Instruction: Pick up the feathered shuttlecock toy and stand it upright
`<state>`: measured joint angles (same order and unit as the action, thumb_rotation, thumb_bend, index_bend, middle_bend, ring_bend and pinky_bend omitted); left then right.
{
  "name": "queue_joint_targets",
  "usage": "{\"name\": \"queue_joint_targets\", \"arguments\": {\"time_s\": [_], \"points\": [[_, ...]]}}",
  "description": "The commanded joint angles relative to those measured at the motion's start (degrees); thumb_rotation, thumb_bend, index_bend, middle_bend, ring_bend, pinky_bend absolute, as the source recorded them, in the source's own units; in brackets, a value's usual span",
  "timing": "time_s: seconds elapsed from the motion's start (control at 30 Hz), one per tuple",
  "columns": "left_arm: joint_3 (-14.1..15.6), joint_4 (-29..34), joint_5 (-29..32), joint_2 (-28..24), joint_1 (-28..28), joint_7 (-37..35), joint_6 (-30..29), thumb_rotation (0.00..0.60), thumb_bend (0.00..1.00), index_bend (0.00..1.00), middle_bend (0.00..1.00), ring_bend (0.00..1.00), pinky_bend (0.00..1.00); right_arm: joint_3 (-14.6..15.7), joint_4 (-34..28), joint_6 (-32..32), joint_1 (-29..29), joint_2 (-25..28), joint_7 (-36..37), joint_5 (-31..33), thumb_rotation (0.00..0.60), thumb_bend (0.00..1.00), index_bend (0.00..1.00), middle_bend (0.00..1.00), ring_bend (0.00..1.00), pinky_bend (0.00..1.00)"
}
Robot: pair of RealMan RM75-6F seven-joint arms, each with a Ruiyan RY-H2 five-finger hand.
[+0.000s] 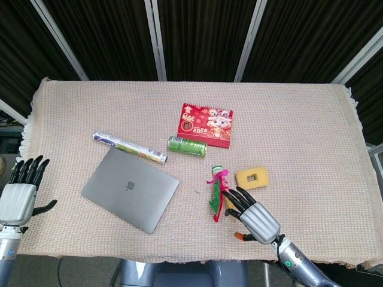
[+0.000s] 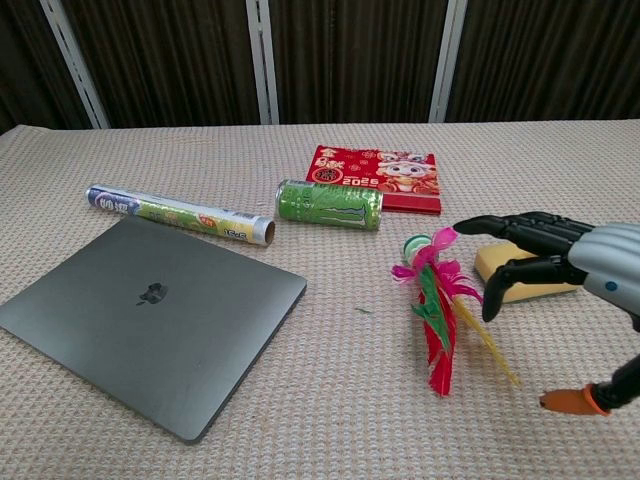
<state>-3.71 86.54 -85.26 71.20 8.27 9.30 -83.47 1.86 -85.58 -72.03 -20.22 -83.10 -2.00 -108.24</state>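
Note:
The feathered shuttlecock toy (image 1: 218, 192) (image 2: 437, 308) lies flat on the tablecloth, its green base toward the far side and its pink, red, green and yellow feathers pointing at me. My right hand (image 1: 256, 219) (image 2: 560, 255) hovers just right of it, fingers spread and stretched toward the feathers, holding nothing. In the head view its fingertips overlap the yellow feather. At the table's near left edge my left hand (image 1: 19, 194) stays open and empty; the chest view does not show it.
A yellow sponge block (image 1: 252, 178) (image 2: 525, 272) sits right of the toy, partly behind my right hand. A green can (image 1: 187, 146) (image 2: 329, 203), a red calendar (image 1: 206, 124), a foil roll (image 1: 129, 148) and a grey laptop (image 1: 130, 188) lie further left and back.

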Motion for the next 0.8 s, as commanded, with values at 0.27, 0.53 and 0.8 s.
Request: {"name": "queue_joint_targets", "arguments": {"time_s": [0.27, 0.53, 0.8], "points": [[-0.55, 0.25, 0.96, 0.12, -0.13, 1.08, -0.49, 0.6, 0.04, 0.0, 0.0, 0.0, 0.0, -1.94, 1.57, 2.13, -4.12, -0.1, 1.51, 0.9, 0.6, 0.08, 0.36, 0.0, 0.0, 0.0], [-0.96, 0.28, 1.59, 0.28, -0.34, 1.79, -1.14, 0.6, 0.04, 0.0, 0.0, 0.0, 0.0, -1.29, 4.41, 5.61, -6.75, -1.8, 2.51, 1.8, 0.6, 0.08, 0.36, 0.0, 0.0, 0.0], [-1.31, 0.77, 2.18, 0.63, -0.48, 3.07, -1.71, 0.6, 0.04, 0.0, 0.0, 0.0, 0.0, -1.8, 8.52, 6.24, -9.41, -4.56, 6.11, 2.16, 0.6, 0.09, 0.36, 0.0, 0.0, 0.0]]}}
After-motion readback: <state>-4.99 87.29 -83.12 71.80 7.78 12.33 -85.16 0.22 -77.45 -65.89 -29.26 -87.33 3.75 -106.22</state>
